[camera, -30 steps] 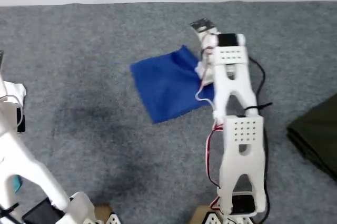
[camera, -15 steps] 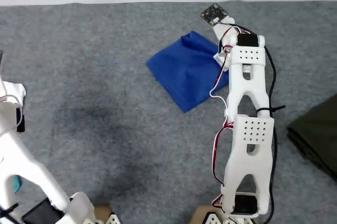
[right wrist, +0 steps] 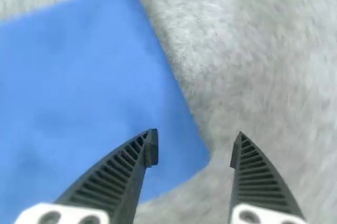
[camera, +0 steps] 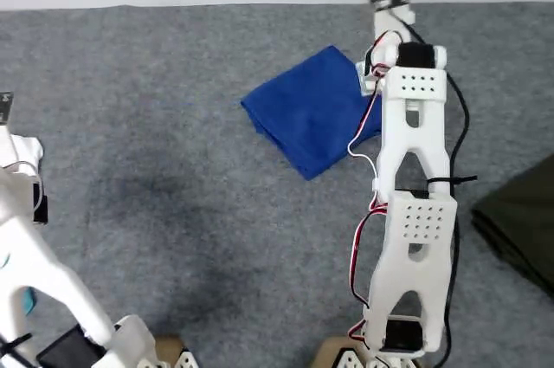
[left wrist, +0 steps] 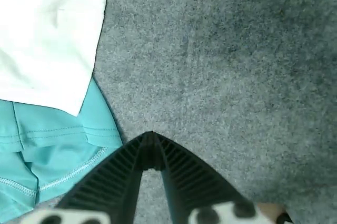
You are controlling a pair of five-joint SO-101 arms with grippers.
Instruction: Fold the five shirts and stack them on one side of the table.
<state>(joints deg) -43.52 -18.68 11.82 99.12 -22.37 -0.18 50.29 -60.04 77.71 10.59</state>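
- Plainly, the folded blue shirt (camera: 316, 117) is the piece in hand: it lies as a neat, slightly skewed rectangle on the grey table cover (camera: 173, 195), towards the far middle, just beside the right arm (camera: 407, 169).
- The right gripper (right wrist: 197, 134) hangs over the right-hand corner of that shirt with its jaws spread and nothing between them.
- One fingertip sits above the blue cloth and the other above bare grey cover, so the shirt's corner and its long edge fall in the gap between the jaws.
- That straddle looks deliberate. My guess is that it suits either pinching the edge to drag the shirt or letting go of it after a pull, but I cannot tell which.
- Whether the fingertips touch the cloth or float just above it cannot be told.
- A dark folded garment (camera: 519, 221) lies at the right edge of the table, well apart from the blue shirt. It may mark the stacking side, in which case the blue shirt has yet to join it.
- The left gripper (left wrist: 151, 137) has its jaws closed tip to tip, holding nothing, above bare cover at the left of the table.
- Just beside it lie a white shirt (left wrist: 47, 34) and a teal shirt (left wrist: 52, 150), the white one overlapping the teal, probably waiting their turn.
- The left arm (camera: 35, 273) seems parked out of the way so the right arm has room to work.
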